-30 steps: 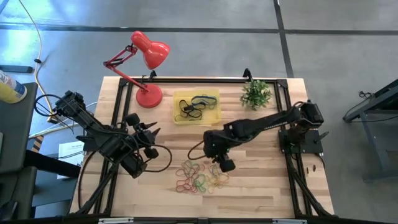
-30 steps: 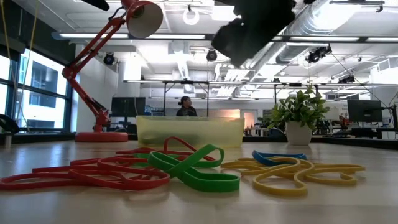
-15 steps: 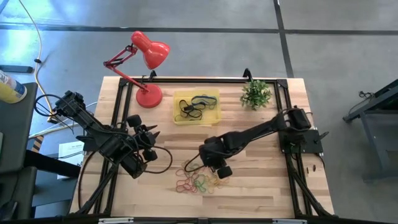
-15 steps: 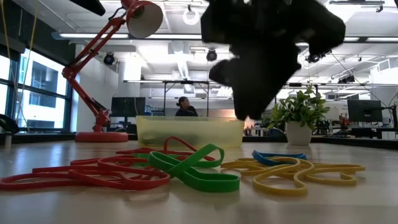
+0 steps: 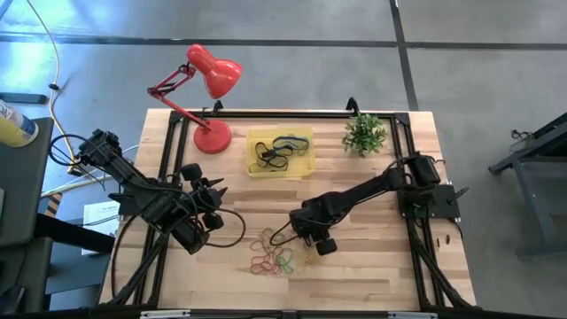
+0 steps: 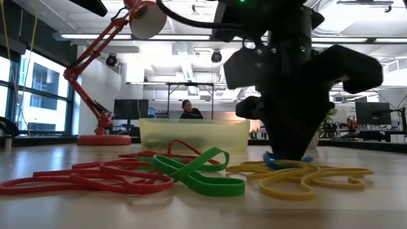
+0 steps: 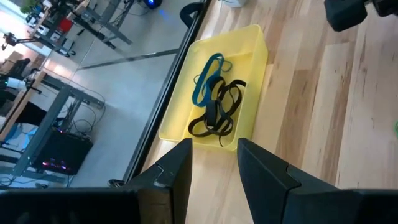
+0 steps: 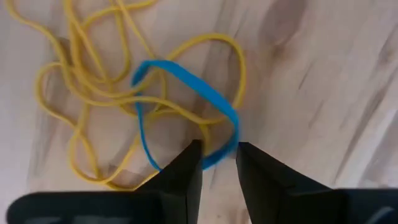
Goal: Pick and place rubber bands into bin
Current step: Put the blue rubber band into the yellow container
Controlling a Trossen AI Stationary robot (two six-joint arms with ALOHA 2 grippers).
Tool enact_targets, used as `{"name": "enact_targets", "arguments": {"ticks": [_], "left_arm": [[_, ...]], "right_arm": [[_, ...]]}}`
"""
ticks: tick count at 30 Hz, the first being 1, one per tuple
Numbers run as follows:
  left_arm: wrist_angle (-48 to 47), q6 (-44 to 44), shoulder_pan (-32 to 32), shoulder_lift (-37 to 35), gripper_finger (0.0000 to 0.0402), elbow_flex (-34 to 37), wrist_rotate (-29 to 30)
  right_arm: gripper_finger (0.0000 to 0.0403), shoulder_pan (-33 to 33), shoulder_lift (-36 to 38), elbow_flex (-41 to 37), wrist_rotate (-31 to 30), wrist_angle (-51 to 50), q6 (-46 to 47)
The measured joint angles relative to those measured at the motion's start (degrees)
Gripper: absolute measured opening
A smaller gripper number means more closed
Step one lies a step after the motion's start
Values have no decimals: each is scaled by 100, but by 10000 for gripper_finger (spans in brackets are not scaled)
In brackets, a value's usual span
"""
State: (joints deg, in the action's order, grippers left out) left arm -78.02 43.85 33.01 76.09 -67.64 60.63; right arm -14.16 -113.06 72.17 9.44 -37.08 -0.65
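Since a second ago the right gripper (image 5: 312,241) has swung from the middle of the table down onto the pile's right edge; left arm unchanged.

High view: right gripper over the rubber bands (image 5: 277,256), which lie loose on the wooden table (image 5: 372,275) near the front. Bin (image 5: 280,151) sits at the back between red lamp (image 5: 208,93) and small plant (image 5: 365,133), with dark and blue bands inside. Left gripper (image 5: 218,189) waits at the left side, well apart from the pile.

Low view: right gripper (image 6: 289,152) down at the table on the blue band (image 6: 280,159); red, green, yellow bands in front, bin (image 6: 194,134) behind.

Left wrist view: left fingers (image 7: 174,174) slightly spread, nothing between them, pointing at the bin (image 7: 245,59).

Right wrist view: right fingers (image 8: 186,171) narrowly apart, straddling the blue band (image 8: 186,84) at its near edge; yellow bands (image 8: 81,112) tangled under it. A firm pinch cannot be told.
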Motion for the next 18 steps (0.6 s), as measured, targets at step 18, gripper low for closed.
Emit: {"name": "enact_targets", "arguments": {"ticks": [18], "left_arm": [[-1, -13, -2, 0, 117, 0, 84]], "right_arm": [[5, 67, 7, -35, 52, 89, 55]]}}
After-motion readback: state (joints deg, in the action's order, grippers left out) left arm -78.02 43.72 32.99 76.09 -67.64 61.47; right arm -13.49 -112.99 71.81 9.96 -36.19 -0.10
